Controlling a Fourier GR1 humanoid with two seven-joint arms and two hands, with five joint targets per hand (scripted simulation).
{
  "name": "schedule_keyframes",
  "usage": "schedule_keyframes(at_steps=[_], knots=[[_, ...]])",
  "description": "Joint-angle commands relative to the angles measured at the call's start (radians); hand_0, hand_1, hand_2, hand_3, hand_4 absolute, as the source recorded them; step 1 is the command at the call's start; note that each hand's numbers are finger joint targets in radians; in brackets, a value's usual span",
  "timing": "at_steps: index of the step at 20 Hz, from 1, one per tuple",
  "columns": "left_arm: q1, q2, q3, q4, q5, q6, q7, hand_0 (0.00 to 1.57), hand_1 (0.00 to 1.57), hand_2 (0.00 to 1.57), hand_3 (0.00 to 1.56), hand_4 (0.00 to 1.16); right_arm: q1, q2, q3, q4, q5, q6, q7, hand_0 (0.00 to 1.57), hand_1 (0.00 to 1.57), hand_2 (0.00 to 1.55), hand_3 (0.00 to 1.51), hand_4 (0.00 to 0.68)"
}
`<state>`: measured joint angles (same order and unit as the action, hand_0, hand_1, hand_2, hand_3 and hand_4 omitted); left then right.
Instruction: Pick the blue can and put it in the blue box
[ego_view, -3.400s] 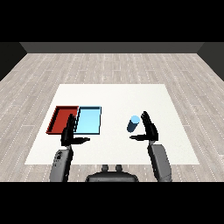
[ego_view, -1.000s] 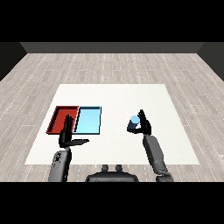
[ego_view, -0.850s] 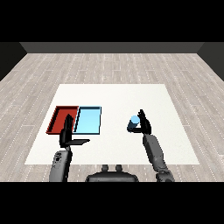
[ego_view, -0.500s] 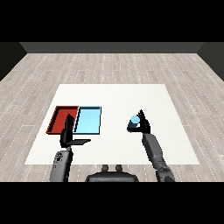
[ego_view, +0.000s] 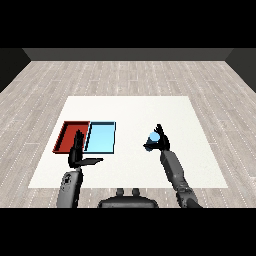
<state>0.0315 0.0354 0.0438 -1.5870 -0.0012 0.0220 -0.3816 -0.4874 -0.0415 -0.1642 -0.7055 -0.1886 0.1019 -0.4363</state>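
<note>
White covered the square table (ego_view: 130, 107), which sat on a floor (ego_view: 125, 75) of pale grey wooden planks and filled the middle of the head view. Near the table's left edge two shallow trays lay side by side with their long sides touching. The red tray (ego_view: 64, 138) was the outer one and the light blue tray (ego_view: 102, 137) the inner one, closer to the table's centre. Both trays appeared to hold nothing.

Two grey forearms rose from the lower corners of the view. The left forearm (ego_view: 69, 187) stood close to the near edge of the table, and its black left hand (ego_view: 78, 155) hung at the near ends of the two trays. Its fingers pointed straight up and away from the robot, its thumb stuck out sideways to the right, and it held nothing.

The right forearm (ego_view: 175, 172) reached forward over the right half of the table. The black right hand (ego_view: 162, 142) at its end was curled round the blue can (ego_view: 154, 136), whose pale blue top showed just to the left of the fingers. Can and hand were well apart from the light blue tray, with a stretch of bare white table between them. Whether the can rested on the table or was raised off it could not be told from this view.
</note>
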Motion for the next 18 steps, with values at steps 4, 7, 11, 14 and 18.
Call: schedule_keyframes(at_steps=[4,7,11,14,18], knots=[[-0.014,0.007,0.013,0.025,0.020,-0.022,-0.022,0.00,0.00,0.00,0.00,0.00,-0.031,0.040,0.029,0.042,0.012,-0.069,-0.026,0.00,0.00,0.00,0.00,0.000],[0.008,0.006,0.003,-0.011,0.022,-0.024,0.008,0.00,0.00,0.00,0.00,0.00,-0.036,-0.007,-0.010,0.059,-0.011,-0.035,-0.015,0.00,0.00,0.00,0.00,0.000],[0.069,0.018,0.010,-0.029,0.049,-0.067,-0.047,0.00,0.00,0.00,0.00,0.00,-0.008,0.023,0.022,0.027,0.037,-0.154,-0.010,1.07,1.07,1.23,1.18,0.000],[-0.064,0.021,0.039,0.059,0.040,-0.031,-0.010,0.00,0.00,0.00,0.00,0.00,-0.106,0.009,-0.021,0.163,0.041,-0.216,-0.021,1.47,1.47,1.47,1.45,0.536],[0.084,-0.004,-0.020,-0.044,0.004,-0.024,-0.042,0.00,0.00,0.00,0.00,0.00,-0.024,0.005,0.034,-0.035,0.043,-0.216,0.089,1.46,1.46,1.46,1.44,0.543]])
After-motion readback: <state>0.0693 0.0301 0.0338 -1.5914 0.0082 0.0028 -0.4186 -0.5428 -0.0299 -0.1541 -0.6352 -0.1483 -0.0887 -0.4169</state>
